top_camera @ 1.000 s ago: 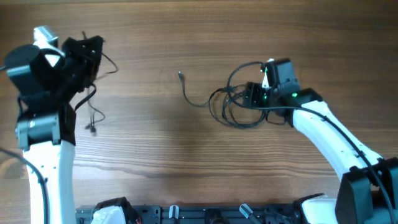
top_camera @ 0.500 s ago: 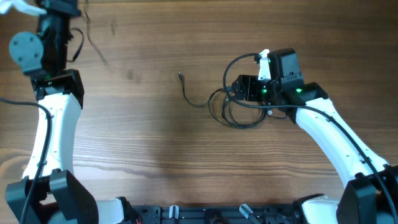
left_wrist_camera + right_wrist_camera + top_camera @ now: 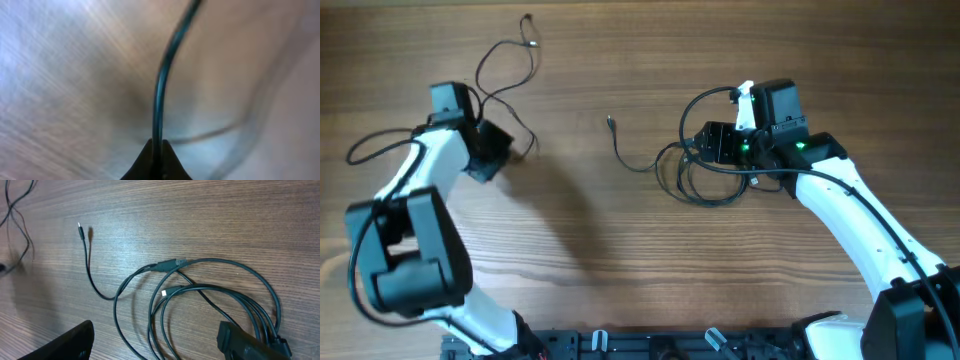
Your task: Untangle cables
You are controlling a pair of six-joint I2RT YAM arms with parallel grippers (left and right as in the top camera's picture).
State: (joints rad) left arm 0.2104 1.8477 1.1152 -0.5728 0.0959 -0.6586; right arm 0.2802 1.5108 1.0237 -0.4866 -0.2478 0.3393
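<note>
A coil of thin dark cables (image 3: 698,178) lies right of centre, one free end with a tiny plug (image 3: 610,122) trailing left. My right gripper (image 3: 717,143) is open and hovers over the coil; in the right wrist view its fingers (image 3: 160,347) straddle the loops (image 3: 200,287), touching nothing. A separate thin cable (image 3: 505,70) lies in loose loops at the upper left, its plug end (image 3: 527,18) at the far edge. My left gripper (image 3: 490,152) is shut on this cable; the left wrist view shows the wire (image 3: 161,95) pinched between the jaws (image 3: 156,152).
The wooden table (image 3: 620,260) carries nothing else. The arm bases and a black rail (image 3: 640,345) line the near edge. The separated cable also shows at the top left of the right wrist view (image 3: 17,210).
My left arm has swung from the far left corner down and right to the table, carrying its cable, which now lies spread at the upper left. The right arm has stayed put.
</note>
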